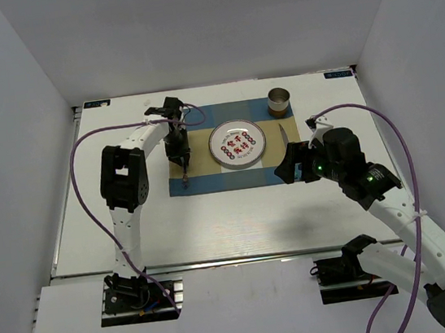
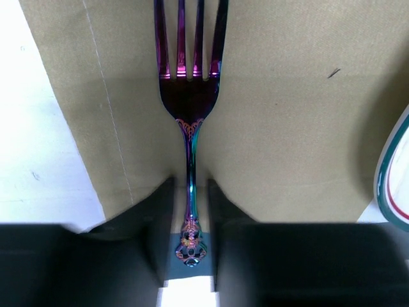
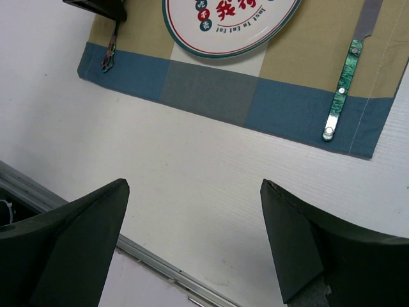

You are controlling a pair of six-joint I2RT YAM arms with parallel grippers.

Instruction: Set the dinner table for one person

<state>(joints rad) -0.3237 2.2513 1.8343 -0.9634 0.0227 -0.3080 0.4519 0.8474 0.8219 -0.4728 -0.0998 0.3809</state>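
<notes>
Plain white walls fill the upper frame: back wall (image 1: 203, 21), left wall (image 1: 3, 121), right wall (image 1: 429, 49). Light even, shadows faint.

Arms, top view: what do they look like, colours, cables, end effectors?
The left arm and right arm have white links and black joint housings; a purple cable runs along each. The left end effector and right end effector are black, with wedge-shaped fingers.
</notes>
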